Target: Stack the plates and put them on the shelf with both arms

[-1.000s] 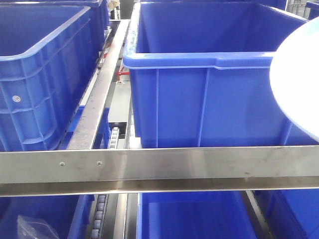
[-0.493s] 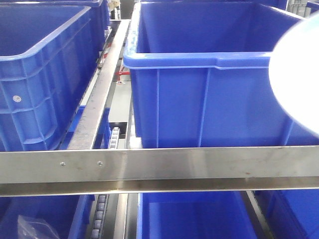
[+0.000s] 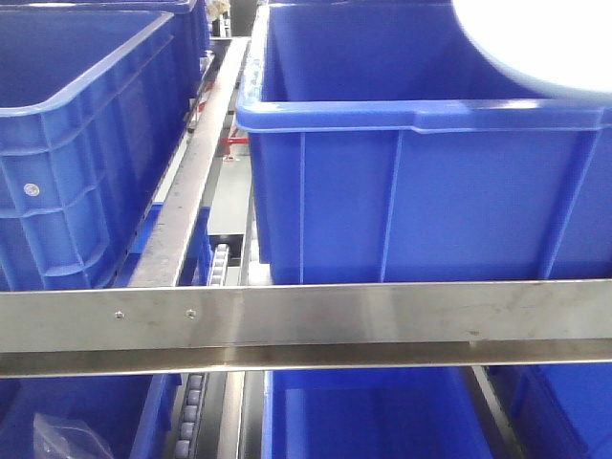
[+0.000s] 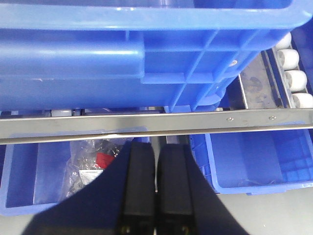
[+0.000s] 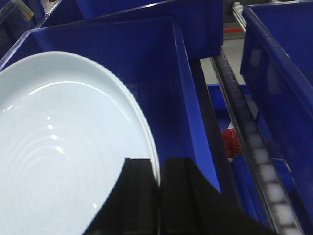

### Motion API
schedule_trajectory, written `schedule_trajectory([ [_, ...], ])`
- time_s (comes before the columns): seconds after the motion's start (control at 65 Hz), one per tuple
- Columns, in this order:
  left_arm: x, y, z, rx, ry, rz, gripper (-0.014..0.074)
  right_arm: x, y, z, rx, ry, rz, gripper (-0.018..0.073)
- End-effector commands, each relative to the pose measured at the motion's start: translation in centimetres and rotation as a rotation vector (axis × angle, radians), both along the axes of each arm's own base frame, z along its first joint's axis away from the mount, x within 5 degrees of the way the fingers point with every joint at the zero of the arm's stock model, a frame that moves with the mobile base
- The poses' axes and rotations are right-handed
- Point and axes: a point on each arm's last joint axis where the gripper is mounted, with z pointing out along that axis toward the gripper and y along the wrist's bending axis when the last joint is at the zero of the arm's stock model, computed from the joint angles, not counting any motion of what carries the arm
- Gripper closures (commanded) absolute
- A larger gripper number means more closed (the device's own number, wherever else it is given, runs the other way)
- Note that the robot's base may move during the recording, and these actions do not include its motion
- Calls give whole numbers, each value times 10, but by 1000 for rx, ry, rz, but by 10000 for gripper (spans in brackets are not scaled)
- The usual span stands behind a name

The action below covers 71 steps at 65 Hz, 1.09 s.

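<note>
So this looks like the placing step: the right gripper (image 5: 159, 196) has its fingers pinched on the rim of the plates (image 5: 63, 161), and the wrist view shows them hanging over the open mouth of a blue crate (image 5: 181, 83) on the shelf (image 3: 306, 320). I can see what looks like a double edge along the rim, so I'd guess both plates are stacked in that one grip, but I can't say for sure. From the front view the plates (image 3: 545, 43) sit up in the top right corner, above the crate's (image 3: 411, 191) near rim and over its inside. The left gripper (image 4: 156, 186) is nowhere near them: its fingers are pressed together with nothing between, pointing at the steel beam (image 4: 156, 125) with a lower bin (image 4: 259, 161) and a bag of parts (image 4: 93, 161) below. Next move, I reckon, is to lower the plates level into the crate and only let go once they're resting on the bottom, since a rim pinch on glossy plates seems easy to slip or tip. How deep the crate floor sits under them I can't tell. The left arm probably needs to come over if it's meant to help.
</note>
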Motion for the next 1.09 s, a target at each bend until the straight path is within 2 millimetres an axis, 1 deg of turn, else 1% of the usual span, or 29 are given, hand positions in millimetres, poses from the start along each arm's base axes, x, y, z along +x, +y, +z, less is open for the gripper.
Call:
schedule_trajectory([
  [0.0, 6, -1, 15, -28, -97, 9, 510, 32, 2, 38, 8, -150, 18, 530],
  [0.015, 6, -1, 15, -28, -97, 9, 510, 40, 2, 37, 8, -136, 18, 530],
  [0.077, 6, -1, 15, -28, -97, 9, 510, 59, 4, 45, 8, -132, 25, 525],
  [0.092, 6, -1, 15, -28, -97, 9, 510, 66, 5, 43, 8, -121, 27, 521],
  [0.123, 6, -1, 15, -28, -97, 9, 510, 76, 7, 45, 9, -116, 34, 502],
  [0.139, 6, -1, 15, -28, -97, 9, 510, 84, 9, 46, 9, -113, 39, 478],
  [0.169, 6, -1, 15, -28, -97, 9, 510, 91, 10, 50, 9, -118, 44, 446],
  [0.185, 6, -1, 15, -28, -97, 9, 510, 98, 12, 48, 9, -108, 49, 405],
  [0.262, 6, -1, 15, -28, -97, 9, 510, 118, 18, 49, 10, -100, 65, 230],
  [0.277, 6, -1, 15, -28, -97, 9, 510, 123, 19, 49, 10, -95, 68, 177],
  [0.323, 6, -1, 15, -28, -97, 9, 510, 132, 22, 50, 10, -90, 74, 92],
  [0.354, 6, -1, 15, -28, -97, 9, 510, 138, 24, 48, 10, -78, 78, 67],
  [0.4, 6, -1, 15, -28, -97, 9, 510, 143, 26, 45, 9, -59, 82, 68],
  [0.493, 6, -1, 15, -28, -97, 9, 510, 143, 26, 40, 7, -24, 80, 90],
  [0.585, 6, -1, 15, -28, -97, 9, 510, 132, 25, 39, 5, 2, 75, 154],
  [0.646, 6, -1, 15, -28, -97, 9, 510, 118, 24, 35, 4, 11, 75, 237],
  [0.662, 6, -1, 15, -28, -97, 9, 510, 112, 23, 36, 5, 4, 75, 274],
  [0.677, 6, -1, 15, -28, -97, 9, 510, 108, 23, 33, 4, 12, 75, 302],
  [0.77, 6, -1, 15, -28, -97, 9, 510, 75, 20, 29, 5, -1, 76, 529],
  [0.785, 6, -1, 15, -28, -97, 9, 510, 67, 19, 27, 5, -6, 76, 555],
  [0.831, 6, -1, 15, -28, -97, 9, 510, 49, 18, 18, 6, -10, 79, 515],
  [0.908, 6, -1, 15, -28, -97, 9, 510, 13, 15, 9, 9, -64, 82, 539],
  [0.923, 6, -1, 15, -28, -97, 9, 510, 4, 14, 5, 9, -72, 82, 539],
  [0.97, 6, -1, 15, -28, -97, 9, 510, -13, 13, -3, 10, -91, 83, 539],
  [0.985, 6, -1, 15, -28, -97, 9, 510, -18, 13, -10, 10, -86, 84, 539],
  [1.0, 6, -1, 15, -28, -97, 9, 510, -26, 12, -10, 11, -104, 84, 539],
  [1.031, 6, -1, 15, -28, -97, 9, 510, -35, 11, -19, 11, -101, 84, 539],
  [1.077, 6, -1, 15, -28, -97, 9, 510, -50, 10, -25, 12, -130, 84, 539],
])
